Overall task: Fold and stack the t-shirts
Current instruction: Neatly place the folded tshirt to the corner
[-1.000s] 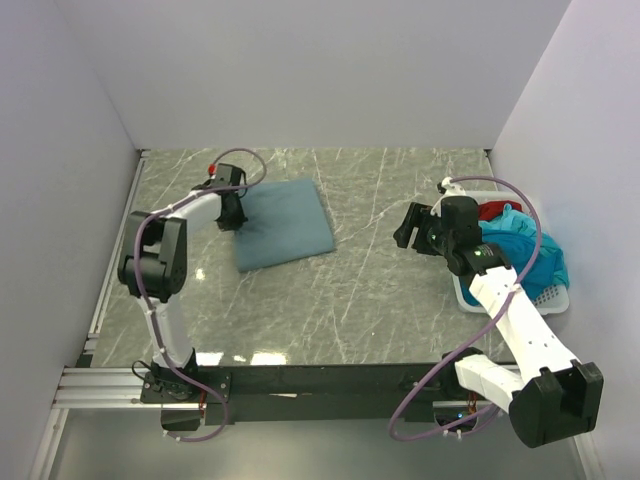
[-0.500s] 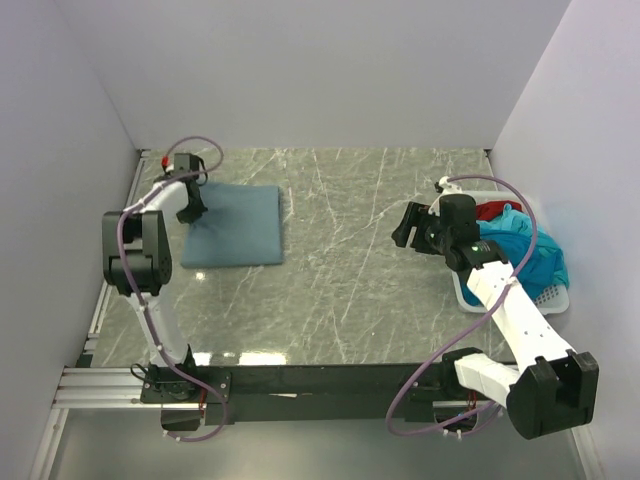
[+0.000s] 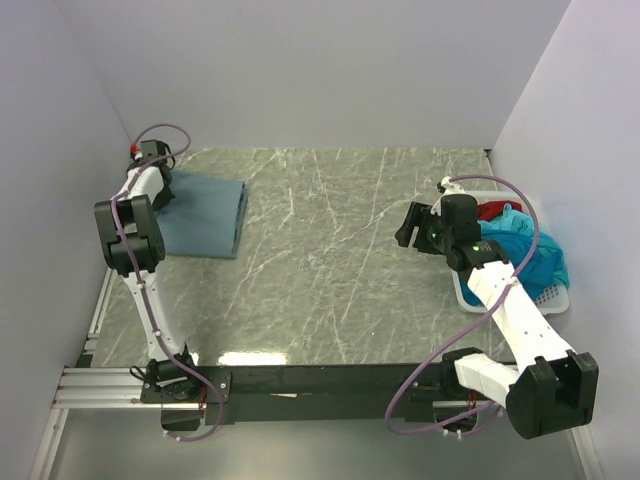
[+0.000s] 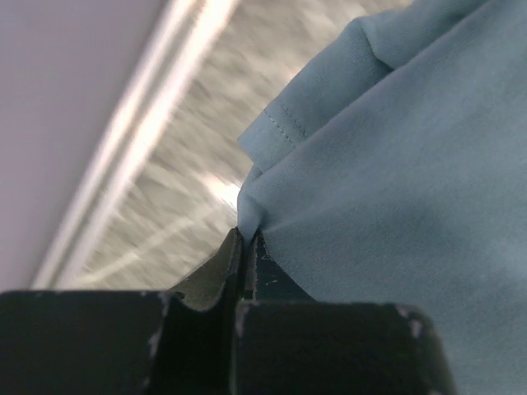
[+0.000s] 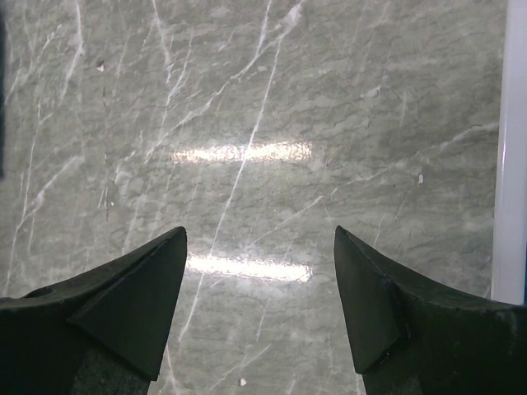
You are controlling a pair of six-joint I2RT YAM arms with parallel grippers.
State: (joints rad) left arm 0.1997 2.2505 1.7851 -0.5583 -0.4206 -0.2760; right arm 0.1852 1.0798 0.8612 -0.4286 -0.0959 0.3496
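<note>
The left gripper [image 4: 245, 247] has its two fingers pressed together with only a thin pinch of cloth between them. It holds a bunched edge of the grey-blue t-shirt [image 4: 395, 164], and a stitched hem curls just above the pinch. From the top camera, this left gripper [image 3: 163, 192] sits at the far left corner of the marble table [image 3: 330, 260], close to the side wall. The grey-blue t-shirt [image 3: 205, 215] lies there as a folded, roughly rectangular pad, flat on the stone and reaching rightward from the fingers. The table behind the cloth is blurred in the left wrist view. The right gripper [image 5: 259, 239] stands wide open, with its dark fingertips far apart and nothing between them but bare veined marble [image 5: 247, 99] below. It touches no cloth. In the top view, the right gripper [image 3: 408, 225] hangs over the right half of the table, just left of the white lattice basket [image 3: 550, 297] at the right wall. A turquoise t-shirt [image 3: 535, 255] is heaped in the basket and spills over its rim. A red t-shirt [image 3: 493, 210] shows at the far end of the basket, beside the arm's wrist.
</note>
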